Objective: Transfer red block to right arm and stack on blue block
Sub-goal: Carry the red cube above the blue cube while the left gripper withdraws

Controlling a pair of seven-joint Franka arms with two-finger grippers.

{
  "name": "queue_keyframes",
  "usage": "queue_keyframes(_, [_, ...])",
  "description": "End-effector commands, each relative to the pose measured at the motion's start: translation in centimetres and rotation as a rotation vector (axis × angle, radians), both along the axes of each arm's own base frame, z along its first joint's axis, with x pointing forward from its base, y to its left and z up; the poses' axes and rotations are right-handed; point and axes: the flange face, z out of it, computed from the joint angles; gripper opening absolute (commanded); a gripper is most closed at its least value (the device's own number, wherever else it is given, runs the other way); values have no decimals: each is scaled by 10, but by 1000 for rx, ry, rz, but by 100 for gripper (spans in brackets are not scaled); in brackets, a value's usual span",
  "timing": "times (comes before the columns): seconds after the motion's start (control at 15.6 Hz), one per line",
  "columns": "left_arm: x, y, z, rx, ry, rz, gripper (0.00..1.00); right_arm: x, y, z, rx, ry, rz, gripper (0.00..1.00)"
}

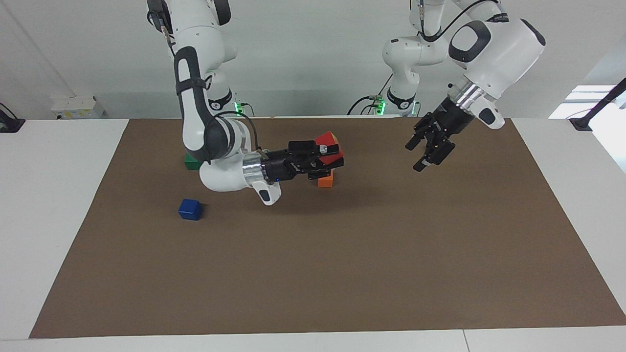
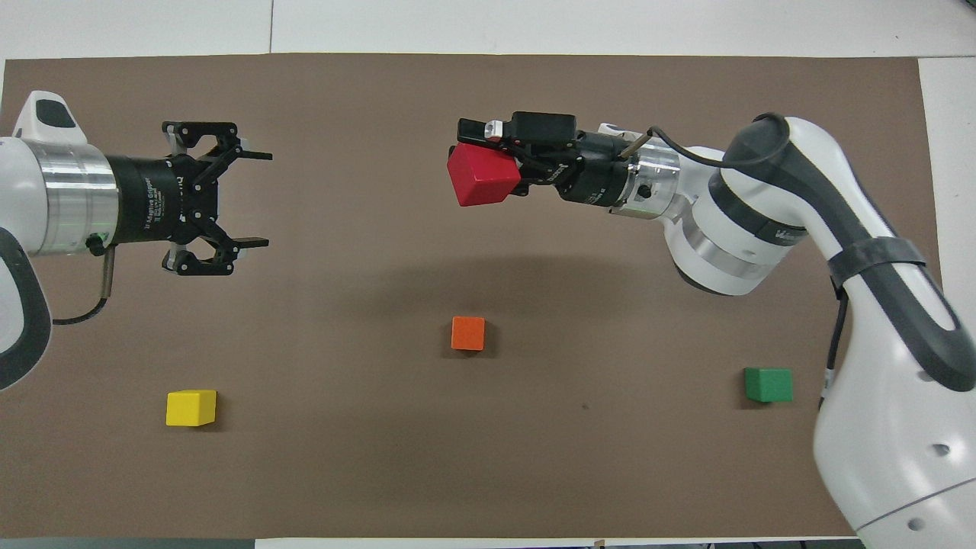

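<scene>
We see the right end effector clamped on the red block, which it holds tilted in the air over the brown mat, clear of the desk. One finger lies across the top of the block; the other is hidden under it. The right arm comes in high and reaches sideways toward the middle of the mat.

Taking the orange block as the centre of a clock face in the overhead view, we find the red block at 12 o'clock and the left end effector at about 10 o'clock. The yellow block sits near 8 o'clock and the green block near 3 o'clock. The left end effector hangs over bare mat with its fingers spread wide and nothing between them, well apart from the red block.

On the same kind of clock face in the facing view, the blue block lies between 8 and 9 o'clock of the orange block, toward the right arm's end of the desk. It rests alone on the mat with nothing on top of it, and the right arm covers it in the overhead view.
</scene>
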Motion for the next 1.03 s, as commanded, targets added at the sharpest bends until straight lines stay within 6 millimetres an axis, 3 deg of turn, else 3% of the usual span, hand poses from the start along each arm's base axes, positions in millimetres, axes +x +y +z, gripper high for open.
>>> queue_keyframes(0.0, [-2,11,-12,187,-31,-151,100,1,-39,33,-203,0,17,0])
queue_keyframes(0.19, [6,21,-30,338,-42,-343,100,2,-86,49,-424,5,39,0])
queue_keyframes(0.38, [9,32,-30,468,-29,-585,100,3,-136,51,-616,-14,35,0])
queue_keyframes(0.51, [13,50,-23,544,-18,-714,100,1,-170,58,-767,-27,26,0])
queue_keyframes(0.77, [21,72,-14,607,-6,-1012,100,3,-218,89,-1188,-83,31,0])
queue_keyframes(0.96, [24,70,-17,593,13,-1063,100,-1,-238,93,-1422,-81,48,0])
